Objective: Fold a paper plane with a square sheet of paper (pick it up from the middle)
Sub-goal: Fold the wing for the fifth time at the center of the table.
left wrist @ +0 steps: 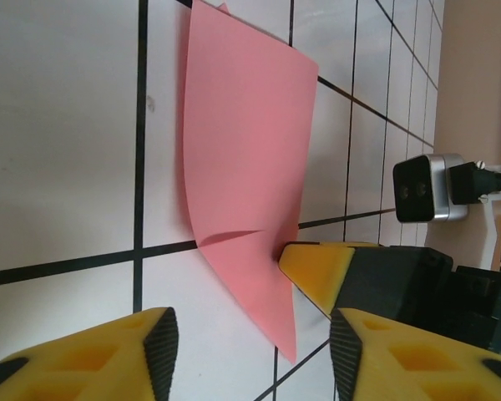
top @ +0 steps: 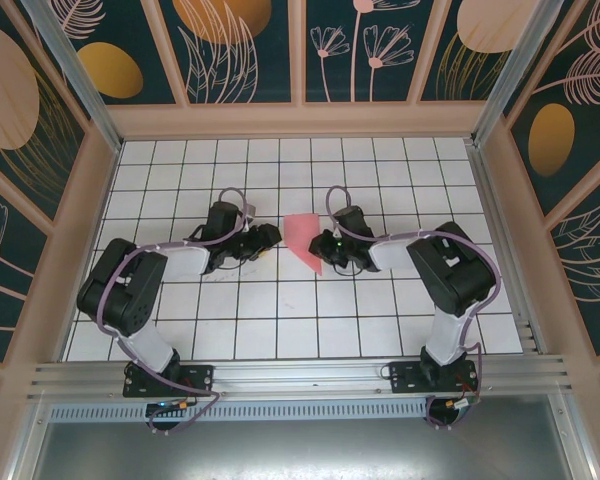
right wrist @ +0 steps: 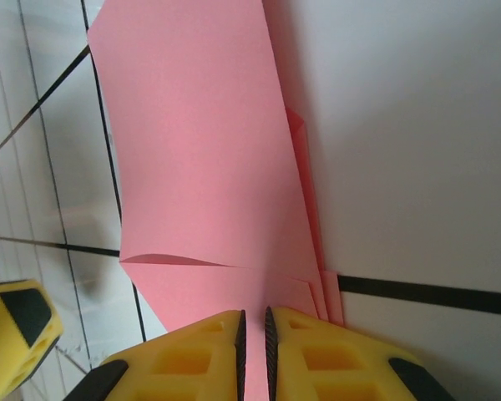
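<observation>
The pink sheet of paper [top: 304, 238] lies folded into a layered, pointed shape on the tiled table between the two arms. My right gripper [right wrist: 253, 351] is slightly open on its right edge, with no paper pinched between the pads and several layers fanned out beside them. From the left, my left gripper [left wrist: 250, 351] stands open with its fingers wide apart. The paper's [left wrist: 242, 159] pointed tip reaches into that gap without touching either pad. A yellow finger of the right gripper [left wrist: 317, 269] presses at the paper's edge. From above, the left gripper [top: 268, 238] and right gripper [top: 325, 252] flank the paper.
The white tiled table [top: 280, 320] is boxed in by patterned walls [top: 300, 50] at the back and sides. The arm bases sit on a metal rail [top: 300, 375] at the near edge. The right wrist camera [left wrist: 426, 188] shows close beyond the paper.
</observation>
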`<state>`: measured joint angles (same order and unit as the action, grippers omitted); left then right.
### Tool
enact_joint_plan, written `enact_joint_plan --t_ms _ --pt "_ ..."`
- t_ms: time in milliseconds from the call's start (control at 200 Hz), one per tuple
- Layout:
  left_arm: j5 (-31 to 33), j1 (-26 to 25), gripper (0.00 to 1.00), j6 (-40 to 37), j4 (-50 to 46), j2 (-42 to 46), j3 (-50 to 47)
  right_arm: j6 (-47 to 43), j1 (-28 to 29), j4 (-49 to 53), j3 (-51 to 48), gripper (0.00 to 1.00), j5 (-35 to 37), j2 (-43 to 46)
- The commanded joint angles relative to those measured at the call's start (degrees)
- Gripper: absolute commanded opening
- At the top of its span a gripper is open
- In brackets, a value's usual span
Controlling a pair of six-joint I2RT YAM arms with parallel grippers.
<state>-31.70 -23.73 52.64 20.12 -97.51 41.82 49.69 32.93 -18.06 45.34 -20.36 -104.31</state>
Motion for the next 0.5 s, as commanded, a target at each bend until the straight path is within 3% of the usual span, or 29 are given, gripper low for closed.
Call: enact_joint_plan --t_ms 0,495 --pt "-0.3 -0.7 0.51 -0.1 -1.0 -2.9 2.2 0.9 -1.2 -2.0 -3.6 0.18 -3.7 0.6" --pt "0.2 -3.0 0.41 -0.5 -4.1 -8.9 8.4 1.5 -3.1 -6.3 -6.4 0.18 -6.6 0.1"
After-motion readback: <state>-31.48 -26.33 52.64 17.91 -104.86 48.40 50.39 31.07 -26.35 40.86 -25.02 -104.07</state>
